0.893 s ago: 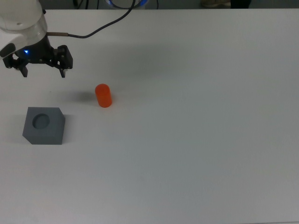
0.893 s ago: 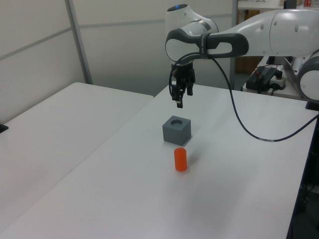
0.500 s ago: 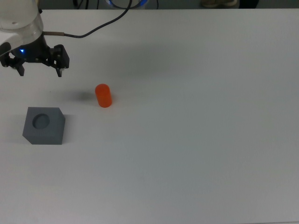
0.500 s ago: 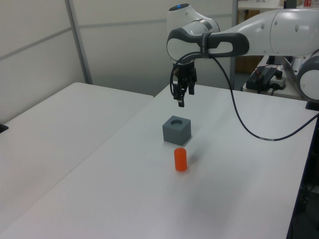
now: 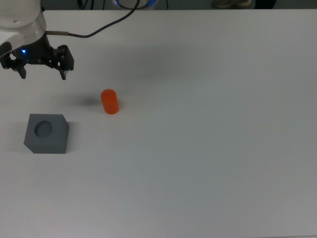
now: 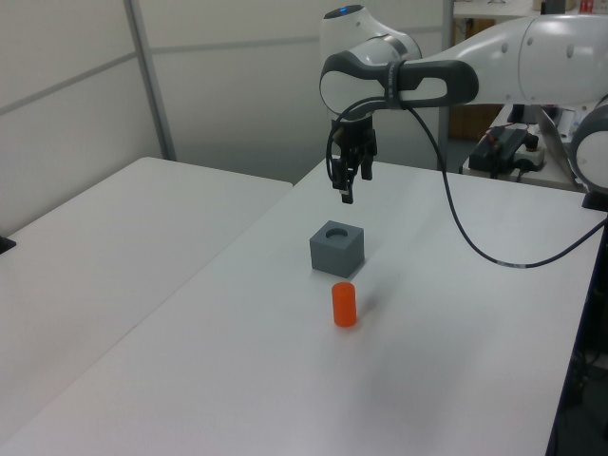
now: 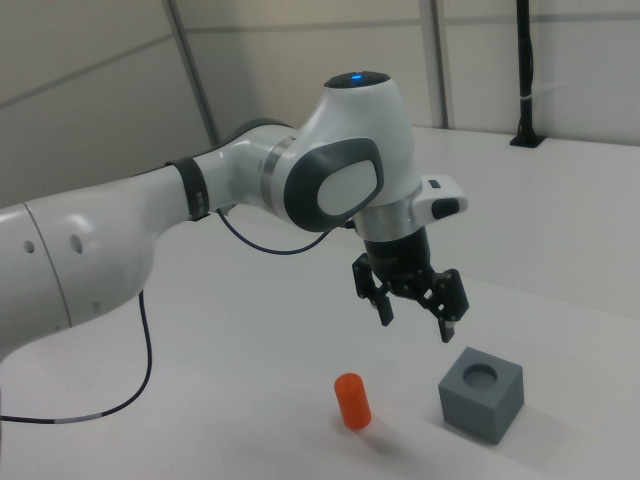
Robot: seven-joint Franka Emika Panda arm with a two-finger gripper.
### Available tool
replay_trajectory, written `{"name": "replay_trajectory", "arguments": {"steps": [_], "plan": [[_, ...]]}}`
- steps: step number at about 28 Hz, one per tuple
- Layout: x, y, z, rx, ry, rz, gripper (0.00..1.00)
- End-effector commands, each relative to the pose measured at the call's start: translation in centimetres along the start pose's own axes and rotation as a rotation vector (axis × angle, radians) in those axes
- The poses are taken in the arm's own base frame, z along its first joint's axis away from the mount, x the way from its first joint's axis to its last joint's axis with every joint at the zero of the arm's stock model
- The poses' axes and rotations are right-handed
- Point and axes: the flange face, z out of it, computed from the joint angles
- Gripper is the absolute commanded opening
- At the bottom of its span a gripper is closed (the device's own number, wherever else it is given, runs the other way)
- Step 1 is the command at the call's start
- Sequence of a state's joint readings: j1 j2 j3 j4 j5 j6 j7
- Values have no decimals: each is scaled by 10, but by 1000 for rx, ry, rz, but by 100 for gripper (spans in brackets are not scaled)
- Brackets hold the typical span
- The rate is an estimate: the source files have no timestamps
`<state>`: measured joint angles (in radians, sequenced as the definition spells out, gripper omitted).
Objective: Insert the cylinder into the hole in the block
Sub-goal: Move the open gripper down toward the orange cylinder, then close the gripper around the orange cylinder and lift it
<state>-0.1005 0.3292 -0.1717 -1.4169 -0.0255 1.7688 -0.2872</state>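
On the white table — orange cylinder upright, grey block nearby, hand empty, fingers apart.

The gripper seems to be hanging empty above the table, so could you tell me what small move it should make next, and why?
Probably move across until it is over the cylinder, then descend. The gripper hangs open and empty above the table, up and to the top view's left of the upright cylinder, and the block has an empty hole.

On the smooth, matt white tabletop, the orange cylinder looks like matt plastic, the grey block beside it equally dull, while the arm's white shell shines glossy.
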Motion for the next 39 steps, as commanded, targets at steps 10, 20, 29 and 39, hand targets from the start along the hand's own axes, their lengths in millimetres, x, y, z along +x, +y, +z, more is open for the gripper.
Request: {"name": "replay_trajectory", "arguments": {"steps": [10, 20, 29, 39], "plan": [[-50, -66, 24, 10, 88, -108, 100], [-47, -114, 53, 31, 41, -259, 100], [-33, -129, 93, 25, 37, -284, 100], [-21, -131, 125, -2, 44, -299, 100]]}}
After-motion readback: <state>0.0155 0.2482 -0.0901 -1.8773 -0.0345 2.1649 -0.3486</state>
